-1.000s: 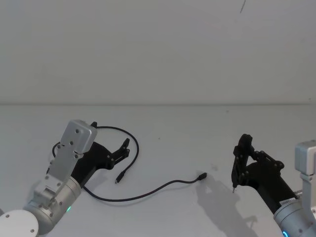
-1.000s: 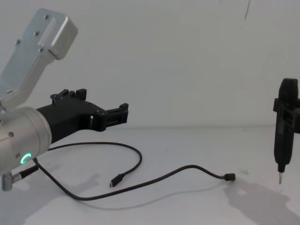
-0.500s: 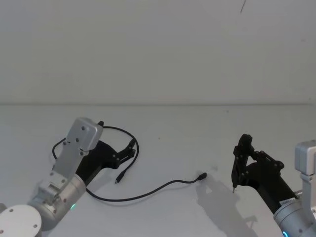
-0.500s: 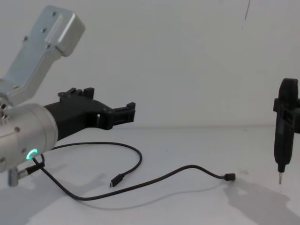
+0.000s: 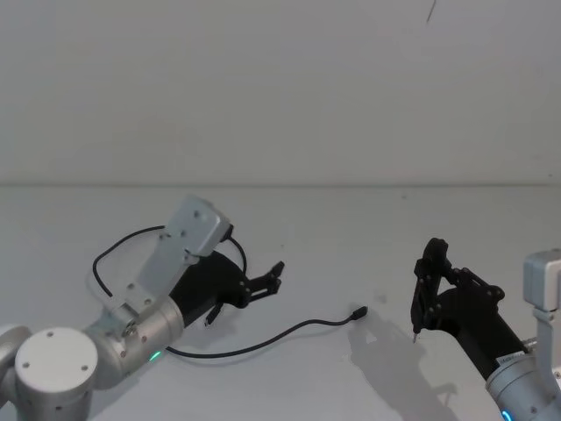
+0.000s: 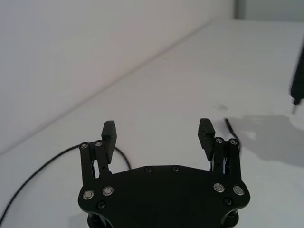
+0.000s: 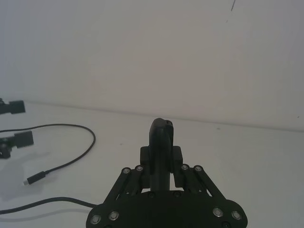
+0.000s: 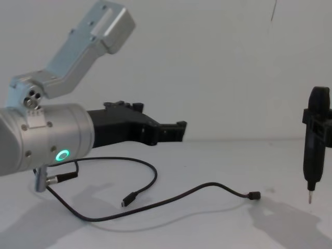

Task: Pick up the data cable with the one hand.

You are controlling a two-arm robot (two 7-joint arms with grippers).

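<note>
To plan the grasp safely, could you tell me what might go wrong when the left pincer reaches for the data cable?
The data cable is thin and flat on the table, so the open left pincer might close past it or strike the surface. It loops beneath that arm and could snag when lifted. Its far plug lies near the pen-shaped tool in the right pincer.

Long black angular left gripper [image 5: 270, 282] is hovering low, fingers spread wide; black right gripper [image 5: 430, 279] is clamping a black pen-shaped tool [image 8: 313, 155] upright.
</note>
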